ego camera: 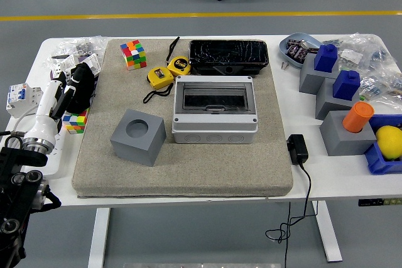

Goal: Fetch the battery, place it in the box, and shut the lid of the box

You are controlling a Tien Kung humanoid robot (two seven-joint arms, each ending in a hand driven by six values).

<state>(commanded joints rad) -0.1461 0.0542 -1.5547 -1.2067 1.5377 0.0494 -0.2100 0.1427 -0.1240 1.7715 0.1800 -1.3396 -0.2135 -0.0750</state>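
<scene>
**Box shut, battery not found**

The left hand is moving at nine o'clock on the worktop, away from the job; I cannot tell its grip. The box sits in the middle, lid down. No battery shows for sure, maybe in the tray at twelve o'clock.

Grey rectangular box, lying flat and square to the table edge, well right of the left hand. Dark see-through lid shut flat on top. Cannot make out the battery.
</scene>
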